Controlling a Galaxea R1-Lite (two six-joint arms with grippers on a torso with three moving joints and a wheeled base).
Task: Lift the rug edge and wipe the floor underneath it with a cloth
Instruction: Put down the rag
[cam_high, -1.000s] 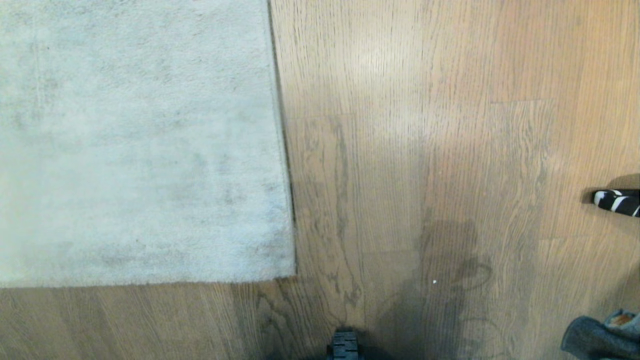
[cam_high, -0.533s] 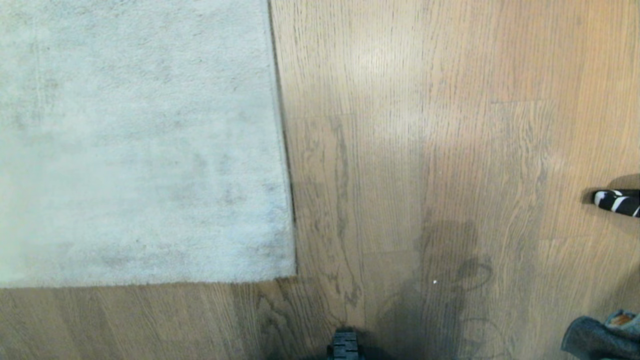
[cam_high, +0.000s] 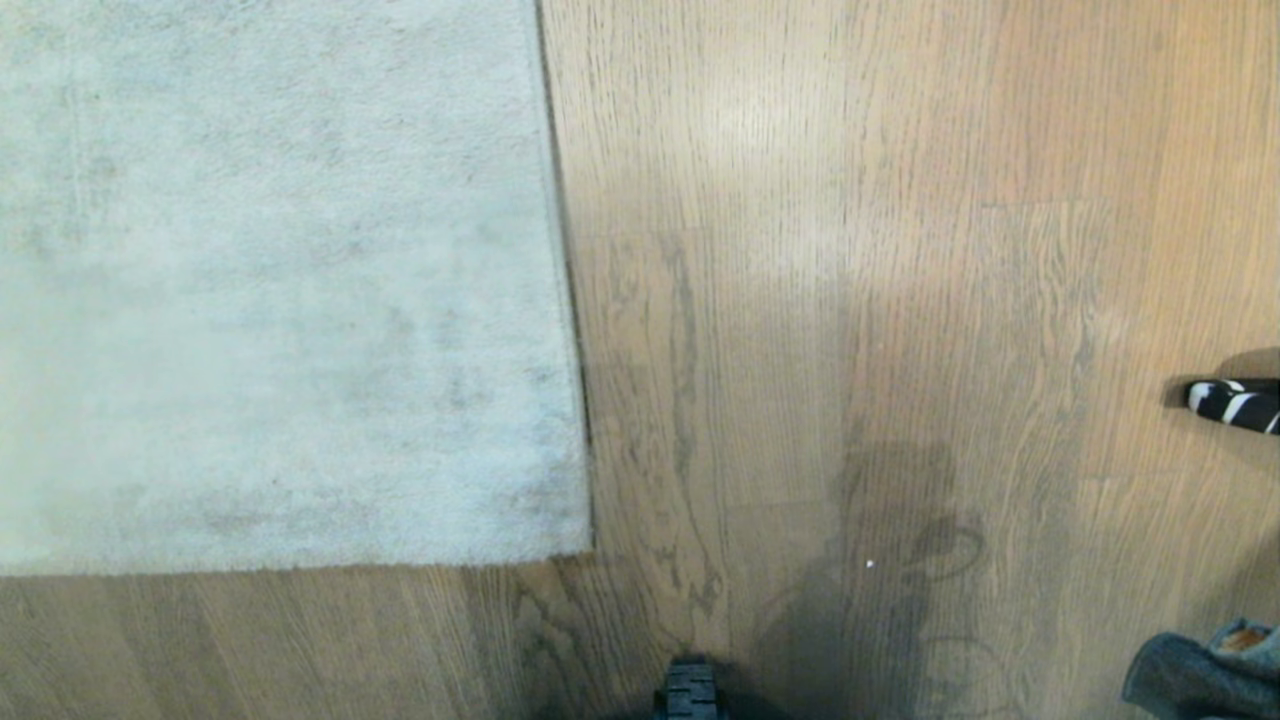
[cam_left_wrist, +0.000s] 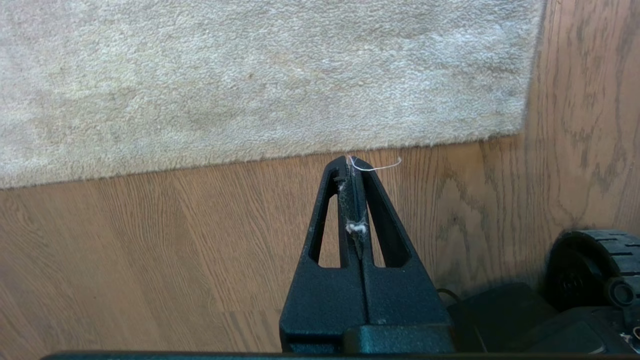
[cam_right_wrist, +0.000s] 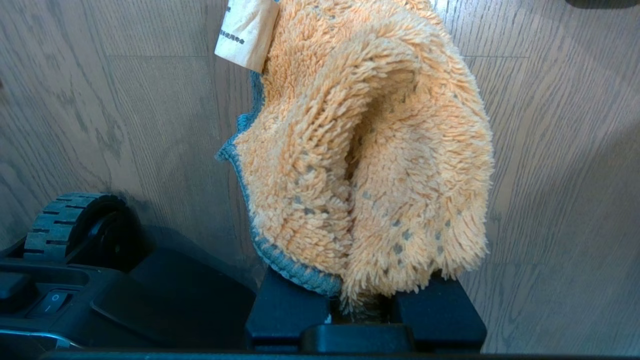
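Right tool (cam_right_wrist: 365, 305) gripping cloth (cam_right_wrist: 365, 165), fingertips hidden, left tool (cam_left_wrist: 354, 165) closed, empty, near rug edge (cam_left_wrist: 310, 152)

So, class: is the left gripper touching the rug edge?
Apart. The left wrist view shows the left gripper shut, with a strip of bare floor between its tips and the rug edge.

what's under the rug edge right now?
Not visible. The rug edge lies flat on the floor, corner down, so whatever is beneath is covered. Only bare planks show beside it. The right pincer holds the cloth; the left pincer is shut, empty.
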